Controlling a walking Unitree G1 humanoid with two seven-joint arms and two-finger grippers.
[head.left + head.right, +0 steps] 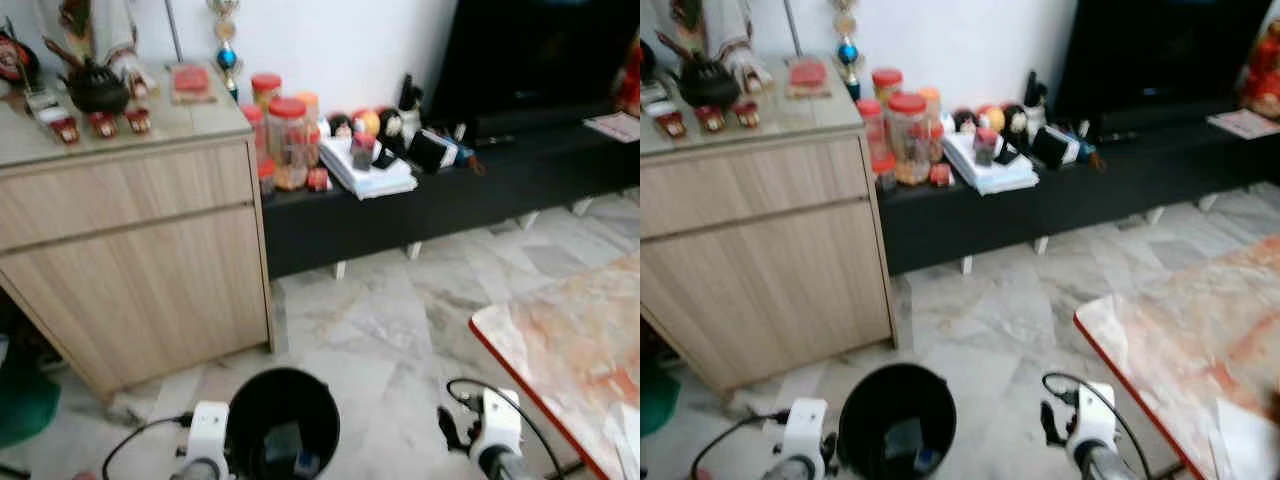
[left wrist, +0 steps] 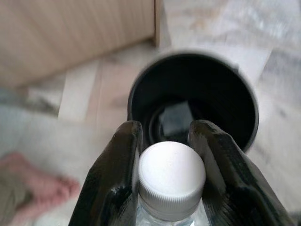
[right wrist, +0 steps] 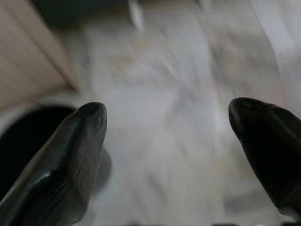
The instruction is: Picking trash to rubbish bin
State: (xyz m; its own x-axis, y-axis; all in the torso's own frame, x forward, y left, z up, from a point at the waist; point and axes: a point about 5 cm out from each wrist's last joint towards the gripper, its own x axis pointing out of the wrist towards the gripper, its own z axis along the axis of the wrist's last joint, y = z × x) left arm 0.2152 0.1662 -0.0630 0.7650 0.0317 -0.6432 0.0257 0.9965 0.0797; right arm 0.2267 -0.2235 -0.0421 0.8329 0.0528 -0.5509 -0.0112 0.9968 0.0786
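My left gripper (image 2: 164, 155) holds a clear plastic bottle with a white ribbed screw cap (image 2: 171, 179); both black fingers (image 2: 115, 174) press against the neck just under the cap. The bottle sits beside the open mouth of a round black plastic rubbish bin (image 2: 244, 117), which stands on the pale marbled tile floor (image 1: 390, 320). Inside the bin I note a dark flat item and a small blue one (image 1: 305, 463); the view is too blurred to identify either. My right gripper (image 3: 167, 141) hangs beside the bin over the floor, its fingers spread wide with nothing between them.

To the bin's left stands a light wooden cabinet (image 1: 130, 250), its top carrying a dark teapot (image 1: 97, 88) and small red ornaments. Behind the bin runs a low black TV bench (image 1: 450, 195) bearing red-lidded jars (image 1: 288, 140), a stack of white papers (image 1: 365, 175) and assorted small figures. A table with a red edge and mottled orange top (image 1: 570, 340) stands to my right. A person's bare foot (image 2: 40, 188) rests on the floor near the cabinet.
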